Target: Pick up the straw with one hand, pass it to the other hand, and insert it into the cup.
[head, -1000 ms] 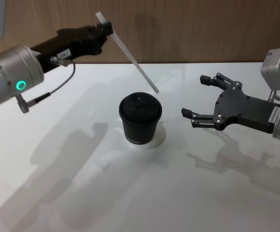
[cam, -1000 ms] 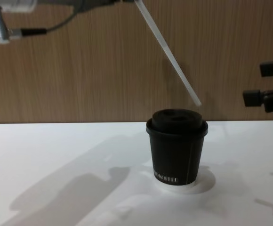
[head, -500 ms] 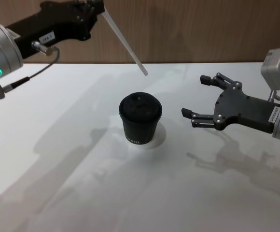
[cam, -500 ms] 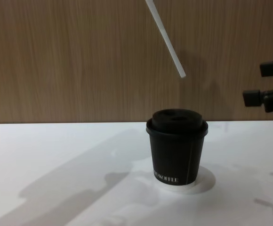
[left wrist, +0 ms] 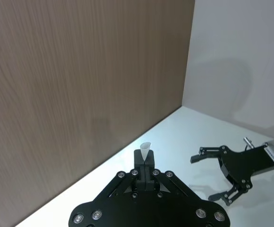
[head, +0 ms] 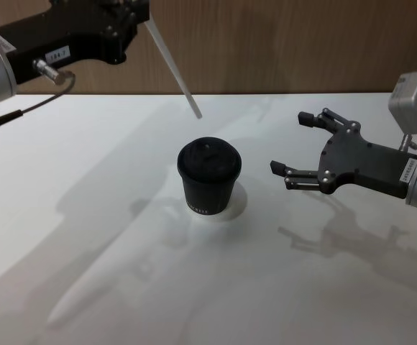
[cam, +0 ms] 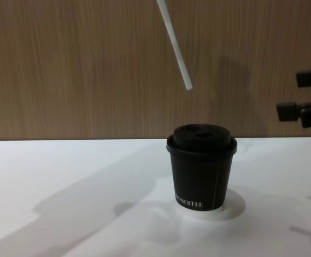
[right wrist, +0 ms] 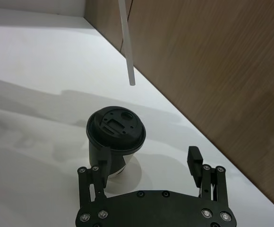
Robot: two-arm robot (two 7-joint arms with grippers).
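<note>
The black cup (head: 208, 176) with its lid stands mid-table, its white lettering facing the chest view (cam: 201, 174). My left gripper (head: 142, 16) is high at the back left, shut on the top of the white straw (head: 172, 66). The straw slants down, and its free tip hangs in the air above and slightly left of the lid (cam: 174, 45). In the left wrist view the straw (left wrist: 146, 149) sticks out between the shut fingers. My right gripper (head: 289, 142) hovers open to the right of the cup, holding nothing. The right wrist view has the cup (right wrist: 115, 132) and the straw (right wrist: 127, 47).
A white round patch (head: 236, 205) lies under the cup. A wooden wall (cam: 64, 69) runs along the table's far edge. The white tabletop (head: 86, 251) stretches bare to the left and front of the cup.
My left gripper has risen and drawn left with the straw. The straw's lower tip moved from the lid's right side to higher and left, and it hangs steeper. The right arm stayed still.
</note>
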